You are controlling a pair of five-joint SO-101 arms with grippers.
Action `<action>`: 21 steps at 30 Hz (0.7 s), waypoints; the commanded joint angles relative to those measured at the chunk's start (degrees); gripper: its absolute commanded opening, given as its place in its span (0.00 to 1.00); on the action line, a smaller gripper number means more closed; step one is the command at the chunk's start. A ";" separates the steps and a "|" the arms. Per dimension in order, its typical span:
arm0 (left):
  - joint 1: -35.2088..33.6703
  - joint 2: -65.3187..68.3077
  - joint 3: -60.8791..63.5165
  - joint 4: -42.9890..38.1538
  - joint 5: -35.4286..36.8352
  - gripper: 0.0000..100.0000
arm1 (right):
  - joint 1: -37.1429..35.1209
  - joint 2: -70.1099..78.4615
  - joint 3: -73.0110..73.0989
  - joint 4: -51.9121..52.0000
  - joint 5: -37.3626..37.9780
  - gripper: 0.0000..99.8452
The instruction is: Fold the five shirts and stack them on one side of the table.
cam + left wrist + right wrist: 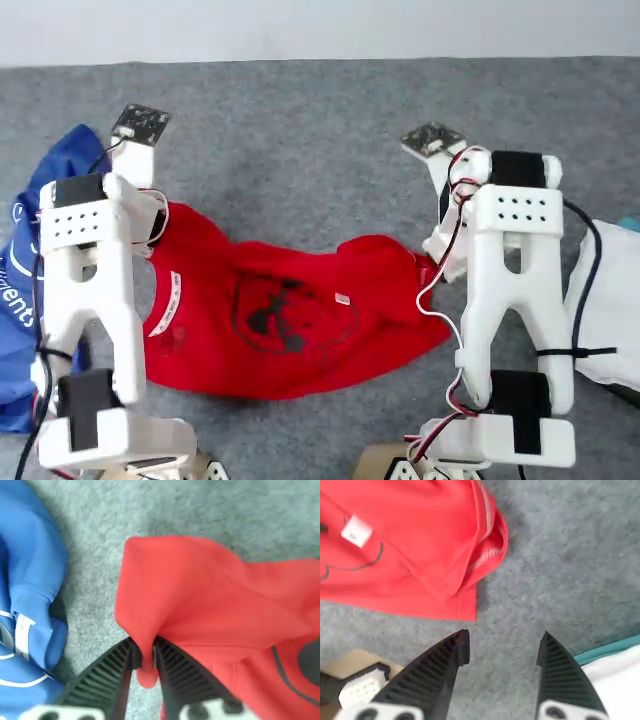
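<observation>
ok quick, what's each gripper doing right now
Left gripper: closed, pinching a fold of the red shirt.
Right gripper: open, holding nothing.

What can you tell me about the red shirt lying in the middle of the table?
The red shirt looks like soft cloth, with a dark round print and a small white tag. It lies crumpled, not yet neatly folded, on the middle of the gray table. The left tool pinches one bunched edge. The right tool hangs open near the other end, not touching it.
</observation>
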 commanded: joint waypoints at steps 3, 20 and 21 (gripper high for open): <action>-0.26 3.87 -0.22 -3.25 0.79 0.01 | -1.89 -8.31 10.81 2.42 7.65 0.23; -0.09 9.93 -0.31 -6.59 0.44 0.01 | -14.90 -13.41 25.05 -10.24 26.73 0.23; -0.09 9.93 -0.31 -6.68 0.35 0.01 | -15.60 -13.41 26.37 -11.56 26.73 0.23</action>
